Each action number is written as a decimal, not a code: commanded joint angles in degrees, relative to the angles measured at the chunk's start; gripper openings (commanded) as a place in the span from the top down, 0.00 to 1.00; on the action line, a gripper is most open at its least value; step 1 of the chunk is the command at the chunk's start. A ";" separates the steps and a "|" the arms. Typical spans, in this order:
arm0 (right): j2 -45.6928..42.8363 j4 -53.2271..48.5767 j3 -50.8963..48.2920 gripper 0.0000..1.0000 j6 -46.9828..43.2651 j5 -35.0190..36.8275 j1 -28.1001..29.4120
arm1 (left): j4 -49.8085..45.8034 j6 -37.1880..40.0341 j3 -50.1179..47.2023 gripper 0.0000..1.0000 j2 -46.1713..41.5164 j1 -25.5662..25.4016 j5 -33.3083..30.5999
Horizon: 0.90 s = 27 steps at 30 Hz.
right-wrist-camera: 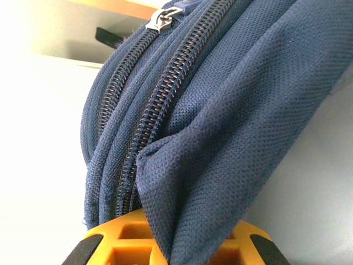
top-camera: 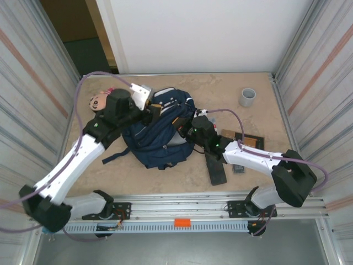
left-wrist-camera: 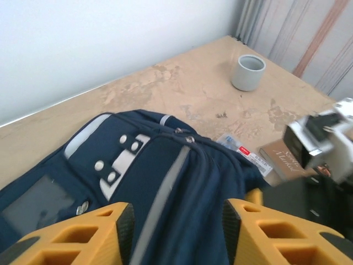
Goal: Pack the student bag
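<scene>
right gripper [right-wrist-camera: 176,234] is clamped on a fold of the bag [right-wrist-camera: 231,110] just beside its zip [right-wrist-camera: 165,83], likely to hold that edge up so the opening can be worked. left gripper [left-wrist-camera: 176,221] hangs over the bag's front, fingers [left-wrist-camera: 77,234] apart and closed on nothing, probably ready to take the other side. bag lies flat in the middle of the table [top-camera: 220,94], between the arms. books [top-camera: 251,141] lie just right of it, seemingly unpacked.
</scene>
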 commanded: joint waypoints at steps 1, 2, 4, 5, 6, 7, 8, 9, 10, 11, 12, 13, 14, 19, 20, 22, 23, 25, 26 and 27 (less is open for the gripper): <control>-0.08 4.48 2.94 1.00 0.67 3.54 0.51 | -12.81 -9.25 -3.27 0.52 -5.98 -5.04 -15.17; -0.08 4.20 3.05 1.00 0.61 3.45 0.62 | -14.53 -11.76 -4.05 0.52 -7.42 -6.80 -15.82; -0.16 3.94 3.38 1.00 0.39 3.26 0.82 | -16.90 -16.15 -5.76 0.52 -8.89 -10.33 -16.10; -0.03 4.01 3.62 1.00 0.07 2.90 0.85 | -18.16 -18.58 -6.40 0.52 -9.07 -12.50 -16.85; -0.01 3.97 3.89 1.00 -0.17 2.46 0.88 | -19.09 -20.40 -6.87 0.52 -8.95 -14.31 -17.17; 0.06 3.76 4.31 1.00 -0.37 2.16 0.92 | -19.91 -22.07 -6.91 0.52 -8.42 -16.24 -17.35; 0.11 3.59 4.74 1.00 -0.69 1.90 1.04 | -20.58 -23.80 -6.84 0.52 -7.63 -18.12 -17.53; 0.21 3.66 5.02 1.00 -1.04 1.73 1.19 | -20.98 -24.98 -6.61 0.52 -6.84 -19.42 -17.58; 0.28 3.58 5.24 1.00 -1.39 1.46 1.25 | -21.36 -26.05 -6.22 0.52 -5.76 -20.68 -17.54; 0.37 3.38 5.69 1.00 -1.69 1.21 1.36 | -21.75 -26.98 -5.65 0.52 -4.62 -21.51 -17.59; 0.40 3.15 5.86 1.00 -1.82 1.00 1.30 | -22.10 -27.66 -5.18 0.52 -3.66 -22.17 -17.62; 0.37 3.05 5.95 1.00 -1.95 0.87 1.34 | -22.67 -28.31 -4.66 0.52 -2.41 -22.43 -17.52; 0.25 3.07 6.01 1.00 -1.98 0.91 1.36 | -23.22 -29.17 -4.21 0.52 -1.22 -22.44 -17.57; -0.05 3.05 6.28 1.00 -2.46 1.07 1.50 | -25.83 -34.29 -2.94 0.52 3.21 -22.56 -18.48; -0.07 3.05 6.29 1.00 -2.58 1.08 1.61 | -25.77 -34.78 -2.95 0.52 3.86 -22.49 -18.53; -0.02 3.26 6.34 1.00 -2.94 1.05 1.82 | -25.66 -35.06 -2.29 0.52 5.54 -22.48 -19.05; -0.02 3.22 6.47 1.00 -3.02 1.00 1.90 | -25.72 -34.97 -1.81 0.52 6.30 -22.52 -19.43; 0.00 3.22 6.79 1.00 -3.19 0.60 1.93 | -26.00 -35.22 -0.88 0.53 7.92 -22.53 -20.01; 0.03 3.13 6.87 1.00 -3.28 0.52 1.94 | -26.40 -35.53 -0.59 0.53 8.57 -22.46 -20.47; 0.06 3.05 7.08 1.00 -3.29 0.38 1.99 | -26.90 -36.13 -0.32 0.54 9.11 -22.47 -21.17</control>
